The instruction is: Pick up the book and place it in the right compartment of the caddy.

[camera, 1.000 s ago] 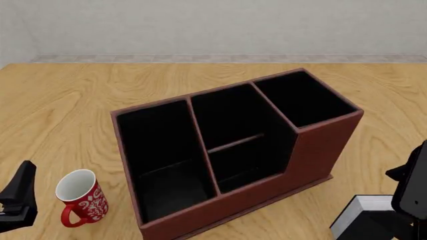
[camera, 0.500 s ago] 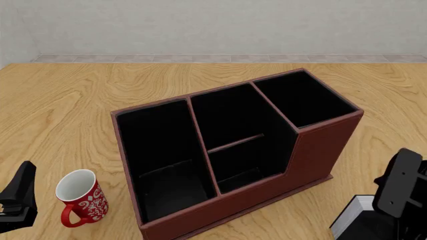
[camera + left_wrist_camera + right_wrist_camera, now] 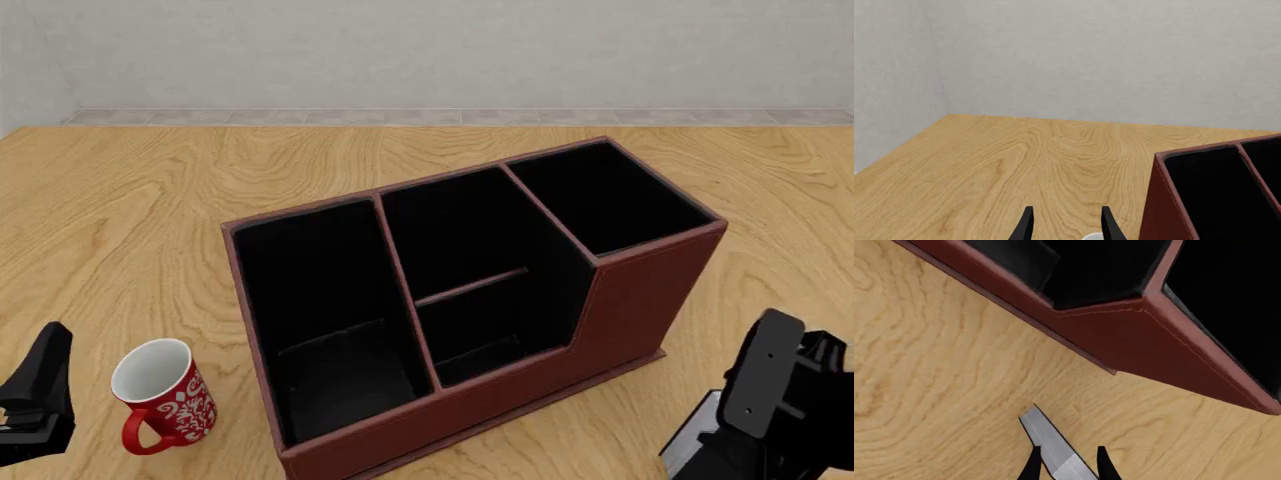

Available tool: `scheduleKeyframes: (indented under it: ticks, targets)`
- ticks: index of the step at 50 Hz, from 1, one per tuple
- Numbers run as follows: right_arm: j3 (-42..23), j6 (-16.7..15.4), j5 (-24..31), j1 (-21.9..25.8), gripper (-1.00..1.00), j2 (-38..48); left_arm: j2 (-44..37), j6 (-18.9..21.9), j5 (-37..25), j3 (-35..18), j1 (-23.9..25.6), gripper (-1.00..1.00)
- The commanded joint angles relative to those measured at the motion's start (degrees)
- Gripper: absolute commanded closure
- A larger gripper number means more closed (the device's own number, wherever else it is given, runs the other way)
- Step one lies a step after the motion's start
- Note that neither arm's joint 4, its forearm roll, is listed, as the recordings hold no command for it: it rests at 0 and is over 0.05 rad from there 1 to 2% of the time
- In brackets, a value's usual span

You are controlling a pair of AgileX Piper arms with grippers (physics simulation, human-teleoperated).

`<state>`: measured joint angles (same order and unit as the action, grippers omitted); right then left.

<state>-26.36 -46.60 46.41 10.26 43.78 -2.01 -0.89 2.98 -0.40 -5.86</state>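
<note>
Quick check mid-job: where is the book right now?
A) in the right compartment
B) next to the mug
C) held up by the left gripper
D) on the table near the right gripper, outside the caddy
D: the book lies on the table under the right gripper, outside the caddy.

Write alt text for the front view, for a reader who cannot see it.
A large reddish-brown caddy with three black-lined sections stands at an angle on a wooden table. A red mug stands near its left front corner. At the bottom right the right claw is low over the book, mostly hiding it; the left claw is at the bottom left edge.
</note>
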Motion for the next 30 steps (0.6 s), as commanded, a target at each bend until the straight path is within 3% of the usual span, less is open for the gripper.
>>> scheduleKeyframes:
  ticks: [1, 20, 30]
  targets:
    - [0.00, 2.56, 1.02, 0.29, 1.00, 0.28, -0.08, 0.01, 0.05, 0.01, 0.00, -1.00]
    - [-3.70, 3.61, 5.95, 2.17, 1.00, -3.22, 0.53, -0.11, -0.41, -0.11, -0.02, -1.00]
    - [-6.51, 2.35, 10.01, 1.14, 1.00, -5.57, 1.09, -0.18, -0.98, -0.24, -0.03, -1.00]
